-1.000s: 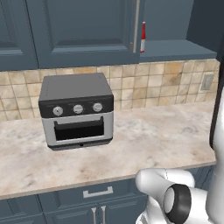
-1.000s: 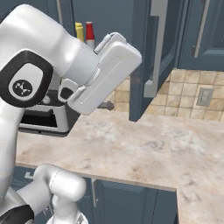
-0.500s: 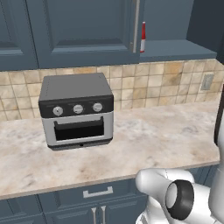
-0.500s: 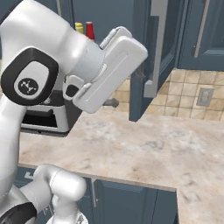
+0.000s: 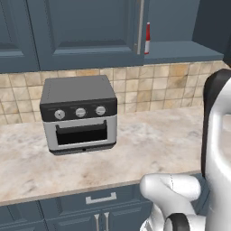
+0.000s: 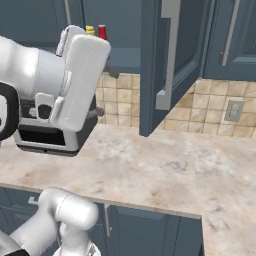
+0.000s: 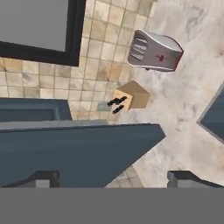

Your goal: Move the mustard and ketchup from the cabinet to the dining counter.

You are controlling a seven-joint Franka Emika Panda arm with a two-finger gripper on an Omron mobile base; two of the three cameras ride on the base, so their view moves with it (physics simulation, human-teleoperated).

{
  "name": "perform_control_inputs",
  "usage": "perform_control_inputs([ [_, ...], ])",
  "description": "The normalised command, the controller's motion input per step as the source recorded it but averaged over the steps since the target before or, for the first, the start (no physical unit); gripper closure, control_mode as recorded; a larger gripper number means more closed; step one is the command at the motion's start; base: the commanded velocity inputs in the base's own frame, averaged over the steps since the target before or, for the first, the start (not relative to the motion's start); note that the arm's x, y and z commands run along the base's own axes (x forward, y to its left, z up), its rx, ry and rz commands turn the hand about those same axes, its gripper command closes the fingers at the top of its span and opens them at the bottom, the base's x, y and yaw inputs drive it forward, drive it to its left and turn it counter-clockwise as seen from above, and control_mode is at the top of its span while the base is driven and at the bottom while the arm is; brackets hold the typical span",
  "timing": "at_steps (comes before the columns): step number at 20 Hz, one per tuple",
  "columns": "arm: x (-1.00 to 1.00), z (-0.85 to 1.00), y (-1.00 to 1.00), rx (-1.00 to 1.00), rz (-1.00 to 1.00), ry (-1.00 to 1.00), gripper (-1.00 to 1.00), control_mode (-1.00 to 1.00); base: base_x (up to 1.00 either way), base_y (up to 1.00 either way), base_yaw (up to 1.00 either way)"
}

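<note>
The cabinet [image 5: 85,31] hangs above the counter, its right door [image 6: 165,65] swung open. On its shelf stands the ketchup [image 5: 147,38], a slim red bottle; its red top [image 6: 102,32] shows beside the yellow top of the mustard [image 6: 90,30], both just above my white hand. My gripper [image 7: 116,178] is open, its two dark tips wide apart with nothing between them. It faces a dark blue cabinet panel [image 7: 78,148] and the tiled wall. The hand sits below and in front of the bottles, touching neither. The dining counter is out of view.
A grey toaster oven [image 5: 79,115] stands on the marble counter [image 5: 153,140] under the cabinet. A silver toaster [image 7: 155,50] and a wooden knife block [image 7: 131,96] stand by the tiled wall. The open door juts out over the counter.
My hand has turned from a slant to nearly upright and swung left, closer under the bottles. The forearm now rises at the right edge of the left base view. The jaws stay open.
</note>
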Motion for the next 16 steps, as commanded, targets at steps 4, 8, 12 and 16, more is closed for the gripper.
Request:
perform_control_inputs([
  [4, -0.03, 0.0, 0.72, -0.4, 0.1, 0.0, -1.0, -1.0, 0.0, 0.0, 0.0],
  [8, 0.15, 0.0, 0.74, -0.32, 0.14, 0.02, -1.0, -1.0, 0.0, 0.0, 0.0],
  [12, 0.22, 0.05, 0.6, -0.2, 0.26, 0.05, -1.0, -1.0, 0.0, 0.0, 0.0],
  [16, 0.14, 0.2, 0.53, -0.11, 0.36, 0.19, -1.0, -1.0, 0.0, 0.0, 0.0],
])
